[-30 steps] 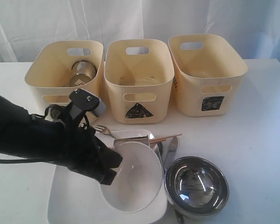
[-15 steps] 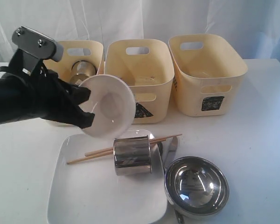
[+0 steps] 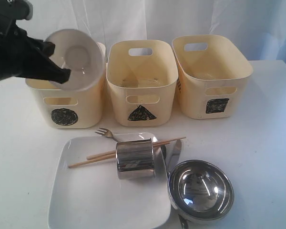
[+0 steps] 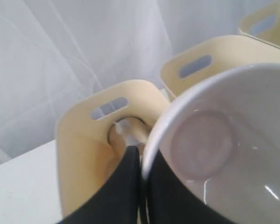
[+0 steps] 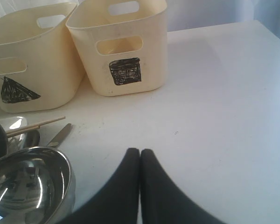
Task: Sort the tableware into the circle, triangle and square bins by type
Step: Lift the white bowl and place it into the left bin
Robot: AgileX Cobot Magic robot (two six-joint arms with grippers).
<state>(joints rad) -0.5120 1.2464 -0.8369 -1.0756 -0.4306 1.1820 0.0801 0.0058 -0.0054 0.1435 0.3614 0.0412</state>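
My left gripper [image 3: 62, 74] is shut on the rim of the white ceramic bowl [image 3: 76, 58], holding it tilted above the circle bin [image 3: 64, 117]. In the left wrist view the bowl [image 4: 224, 140] fills the frame beside the gripper [image 4: 143, 161], with a steel mug [image 4: 123, 130] down inside the bin. A second steel mug [image 3: 135, 159] lies on the large white square plate [image 3: 81, 200] with chopsticks [image 3: 100, 156] and a fork [image 3: 105, 133]. The steel bowl [image 3: 200, 190] sits to the right. My right gripper [image 5: 140, 151] is shut and empty over bare table.
The triangle bin [image 3: 142, 81] stands in the middle and the square bin [image 3: 209, 76] on the right. A knife [image 3: 174, 151] lies between the mug and the steel bowl. White curtain hangs behind the bins.
My left gripper lifted the white bowl off the plate and carried it up and left, now over the circle bin. The mug and chopsticks it covered are uncovered.
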